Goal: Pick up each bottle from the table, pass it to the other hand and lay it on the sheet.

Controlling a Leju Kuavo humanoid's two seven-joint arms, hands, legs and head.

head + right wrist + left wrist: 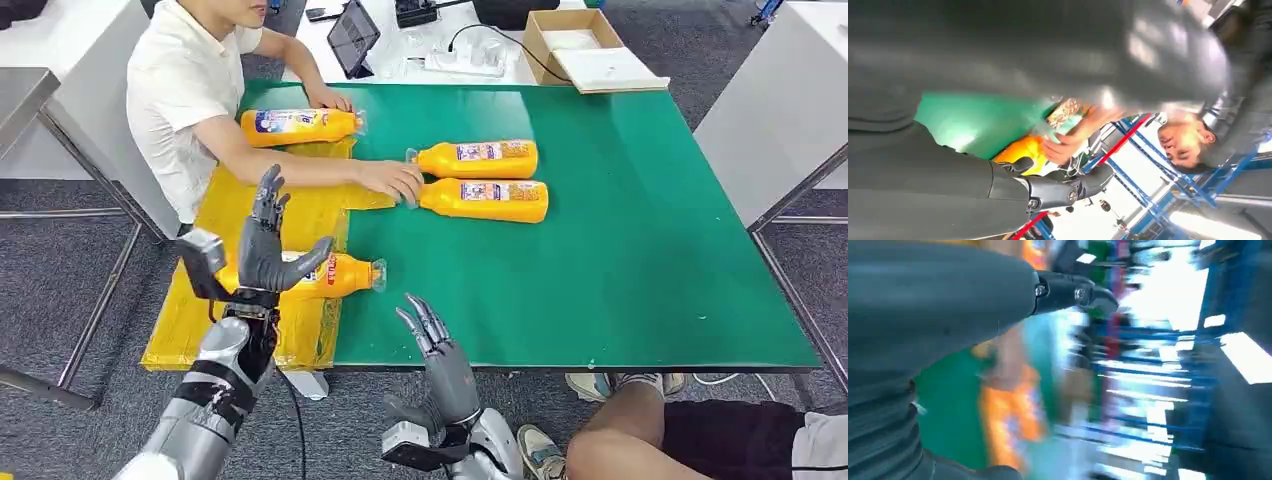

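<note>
Closest to me, my right hand (440, 355) hovers off the near edge of the green table (650, 270), fingers spread and upright, holding nothing. My left hand (268, 250) is raised over the yellow sheet (215, 290) on that table's left side, fingers apart and pointing up, thumb out toward the table's middle, empty too. Just behind it, a bottle (340, 275) lies flat on the sheet's table-side edge, its long axis running across the table, its clear cap poking off the sheet toward the table's centre. My palm does not touch it.

Further back on the sheet, at the table's far-left corner, a second bottle (300, 125) lies the same way, cap toward the centre. Two more bottles (480, 158) (485, 199) lie side by side on the bare green mat past the sheet, both crosswise, caps pointing back toward the sheet. A person's hand (392, 180) rests at those caps.

My left wrist view is blurred.
</note>
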